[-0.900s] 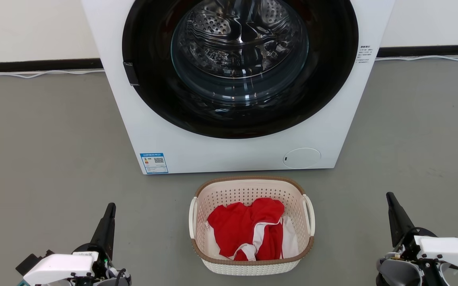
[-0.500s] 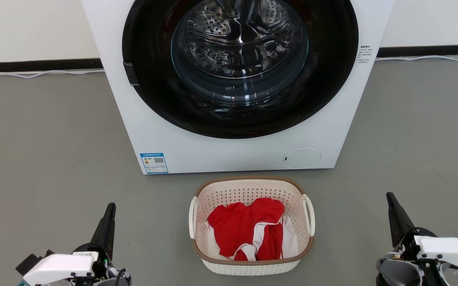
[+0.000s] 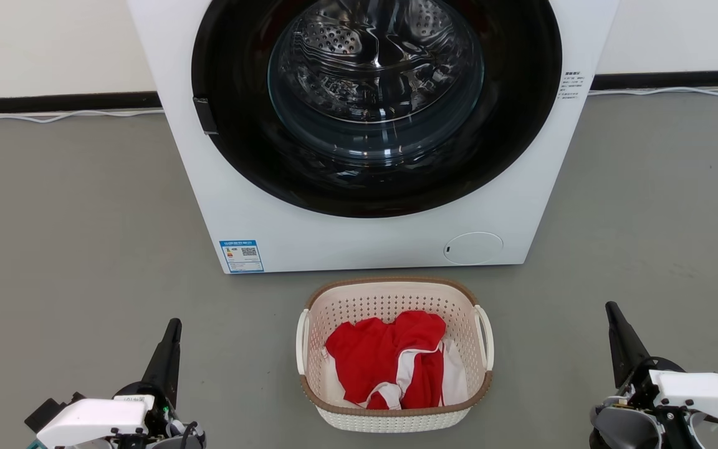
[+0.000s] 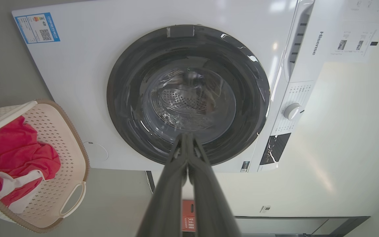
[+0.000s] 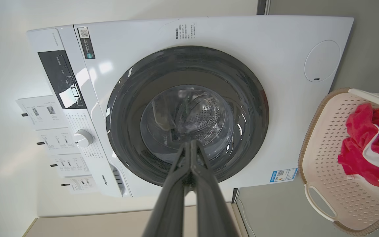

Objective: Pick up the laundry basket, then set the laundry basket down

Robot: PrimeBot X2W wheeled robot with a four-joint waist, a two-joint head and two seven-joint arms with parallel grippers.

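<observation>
Pickup isn't starting yet: laundry basket (image 3: 390, 298) is sitting on floor (image 3: 85, 249) just in front of washing machine (image 3: 334, 243), untouched. Farther from machine, left gripper (image 3: 172, 330) & right gripper (image 3: 613, 315) are hovering either side, fingers pressed together. Lift + set-down both pending.

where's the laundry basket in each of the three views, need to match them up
Head view: the laundry basket is at bottom centre, just in front of the washing machine.
Left wrist view: lower left corner, cut by the left edge.
Right wrist view: lower right, cut by the right edge.
Shared landmark: the blue label on the machine's front, at top left in the left wrist view and lower right in the right wrist view.
</observation>
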